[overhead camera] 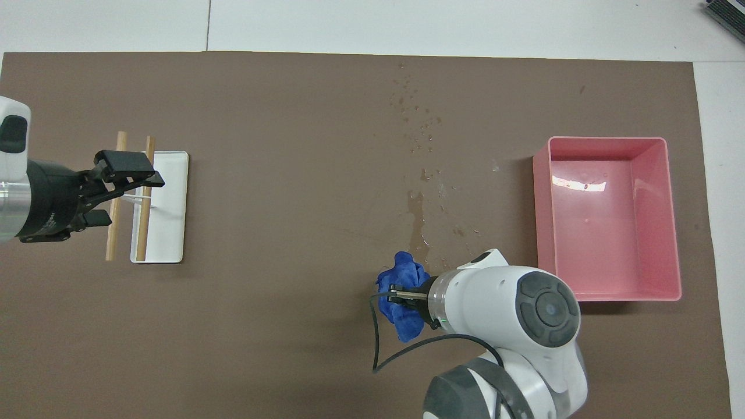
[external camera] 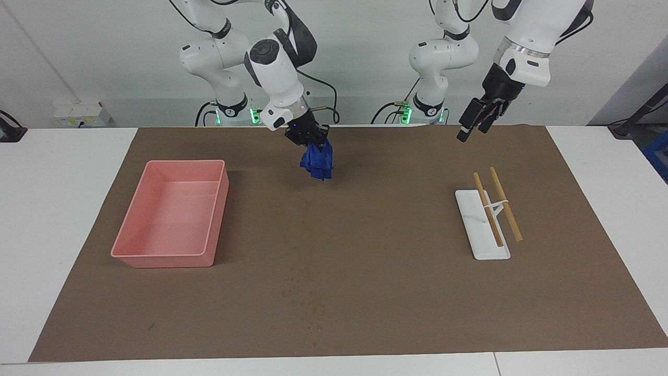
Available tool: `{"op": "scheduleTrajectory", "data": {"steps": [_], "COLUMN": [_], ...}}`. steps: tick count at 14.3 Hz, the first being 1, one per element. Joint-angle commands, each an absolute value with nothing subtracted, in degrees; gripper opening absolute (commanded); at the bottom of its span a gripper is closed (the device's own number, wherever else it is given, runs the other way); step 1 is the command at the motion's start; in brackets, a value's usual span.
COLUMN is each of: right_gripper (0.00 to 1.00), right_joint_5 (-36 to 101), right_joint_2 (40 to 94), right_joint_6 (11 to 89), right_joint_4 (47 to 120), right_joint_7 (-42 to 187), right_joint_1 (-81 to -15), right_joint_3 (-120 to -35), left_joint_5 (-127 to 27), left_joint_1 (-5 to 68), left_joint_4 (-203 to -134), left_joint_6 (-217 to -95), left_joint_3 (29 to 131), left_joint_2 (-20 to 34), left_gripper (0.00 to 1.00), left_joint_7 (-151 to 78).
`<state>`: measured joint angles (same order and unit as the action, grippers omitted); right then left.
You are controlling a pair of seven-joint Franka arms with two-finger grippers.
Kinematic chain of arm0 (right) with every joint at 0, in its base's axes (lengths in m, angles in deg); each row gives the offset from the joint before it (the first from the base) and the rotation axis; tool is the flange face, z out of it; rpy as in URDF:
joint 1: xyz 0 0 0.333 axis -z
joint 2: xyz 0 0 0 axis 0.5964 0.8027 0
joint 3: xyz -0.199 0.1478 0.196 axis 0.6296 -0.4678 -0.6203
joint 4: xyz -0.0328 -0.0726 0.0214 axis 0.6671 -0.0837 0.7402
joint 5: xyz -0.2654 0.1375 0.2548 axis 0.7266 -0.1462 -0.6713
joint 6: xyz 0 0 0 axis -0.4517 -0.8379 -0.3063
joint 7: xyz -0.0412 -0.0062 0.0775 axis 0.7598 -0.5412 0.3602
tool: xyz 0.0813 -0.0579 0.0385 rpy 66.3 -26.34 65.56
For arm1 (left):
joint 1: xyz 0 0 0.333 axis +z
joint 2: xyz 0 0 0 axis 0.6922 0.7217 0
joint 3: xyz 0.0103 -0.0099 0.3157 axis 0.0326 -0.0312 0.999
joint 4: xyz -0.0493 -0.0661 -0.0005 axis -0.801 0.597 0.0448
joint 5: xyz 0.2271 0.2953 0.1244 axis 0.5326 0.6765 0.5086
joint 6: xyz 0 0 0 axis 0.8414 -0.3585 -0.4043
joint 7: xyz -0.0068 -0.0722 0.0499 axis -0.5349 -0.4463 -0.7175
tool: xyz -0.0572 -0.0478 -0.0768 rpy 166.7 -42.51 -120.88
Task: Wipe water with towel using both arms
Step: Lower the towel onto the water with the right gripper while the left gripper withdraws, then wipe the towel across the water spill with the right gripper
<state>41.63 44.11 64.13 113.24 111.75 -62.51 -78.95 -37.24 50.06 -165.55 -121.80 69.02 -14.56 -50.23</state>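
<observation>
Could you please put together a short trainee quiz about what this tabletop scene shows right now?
1. True or false: the right claw holds the royal-blue fuzzy fabric towel.
2. What is the open left claw over? A) the pink rectangular plastic tray B) the white flat plate with two wooden sticks C) the water drops
3. Fill in: the towel hangs above the brown ____.

Key: 1 true; 2 B; 3 mat.

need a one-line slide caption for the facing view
Right tool shut on the blue towel above the brown mat; left tool open over the mat near the white plate.
</observation>
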Motion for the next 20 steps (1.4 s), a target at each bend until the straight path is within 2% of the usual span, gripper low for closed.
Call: {"op": "scheduleTrajectory", "data": {"steps": [1, 5, 7, 8, 10, 13, 17, 20], "right_gripper": [0.0, 0.0, 0.0, 0.0, 0.0, 0.0, 0.0, 0.0], "right_joint_5": [41.3, 41.3, 41.3, 41.3, 41.3, 41.3, 41.3, 41.3], "right_joint_2": [48.13, 50.86, 52.53, 53.24, 53.68, 53.77, 53.95, 56.22], "right_joint_6": [68.52, 70.63, 72.91, 73.27, 74.93, 76.18, 76.52, 77.84], "right_joint_4": [114.21, 114.39, 114.39, 114.39, 115.44, 115.97, 116.06, 116.06], "right_joint_7": [104.96, 93.78, 93.25, 92.55, 91.23, 90.61, 90.43, 90.43], "right_joint_1": [-62.36, -60.08, -59.99, -59.99, -59.2, -57.45, -55.51, -55.59], "right_joint_3": [-79.22, -79.22, -79.22, -79.13, -79.13, -79.13, -79.22, -79.22], "left_joint_5": [-32.78, -26.27, -23.55, -22.84, -22.74, -23.18, -24.32, -26.26], "left_joint_1": [51.89, 49.27, 38.76, 37.23, 37.39, 40.28, 40.46, 40.47], "left_joint_4": [-165.53, -164.04, -163.08, -161.68, -155.98, -155.86, -155.6, -150.18], "left_joint_6": [-119.31, -118.6, -117.9, -117.12, -114.22, -113.86, -109.82, -103.25], "left_joint_3": [68.66, 71.27, 81.7, 83.23, 83.16, 81.06, 81.05, 81.49], "left_joint_2": [-13.5, -9.63, -8.31, -7.0, -3.13, -3.38, -5.04, -4.44], "left_gripper": [1.0, 1.0, 1.0, 1.0, 1.0, 1.0, 1.0, 1.0], "left_joint_7": [-37.17, -27.57, -24.31, -22.21, -21.48, -21.31, -21.39, -21.48]}}
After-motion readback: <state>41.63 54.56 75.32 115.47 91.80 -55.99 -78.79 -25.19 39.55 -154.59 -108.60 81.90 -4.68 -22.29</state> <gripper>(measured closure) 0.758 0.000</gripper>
